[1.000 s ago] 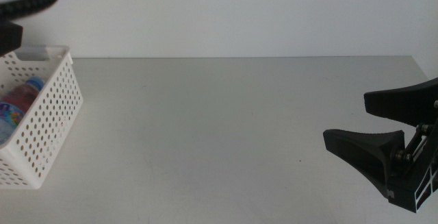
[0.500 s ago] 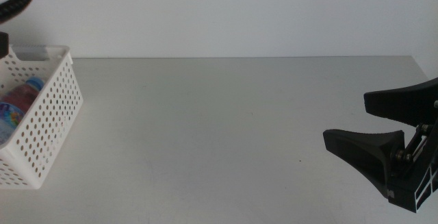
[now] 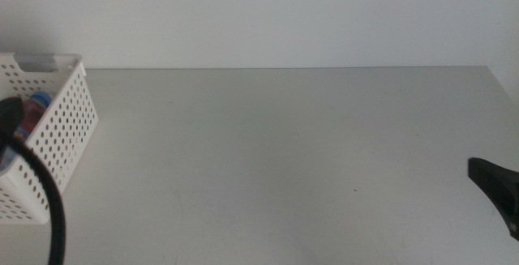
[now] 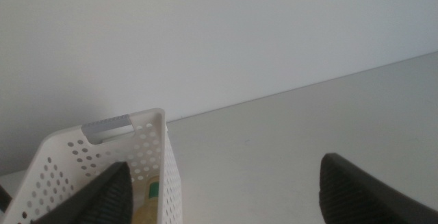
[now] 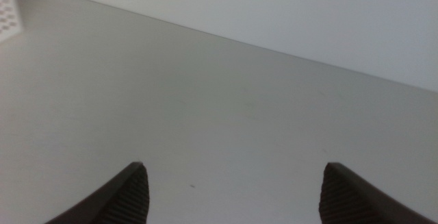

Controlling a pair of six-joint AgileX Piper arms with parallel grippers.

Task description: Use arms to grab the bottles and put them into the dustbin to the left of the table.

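Bottles lie inside white perforated plastic dustbin point(image 3: 61, 127), left edge of frame, so the job looks finished. Left claw point(image 4: 226, 183) released, empty beside it; right claw point(image 5: 233, 183) released over bare grey tabletop point(image 3: 284, 151).

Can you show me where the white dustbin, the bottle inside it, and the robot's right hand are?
White dustbin point(image 3: 69, 115), middle view, perforated side wall.
Bottle point(image 3: 36, 104), middle view, blue cap end.
Right hand point(image 5: 233, 190), right wrist view, midway between its fingertips.

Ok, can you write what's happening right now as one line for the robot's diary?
left gripper: open, empty, by dustbin | right gripper: open, empty, over table | bottles: in dustbin
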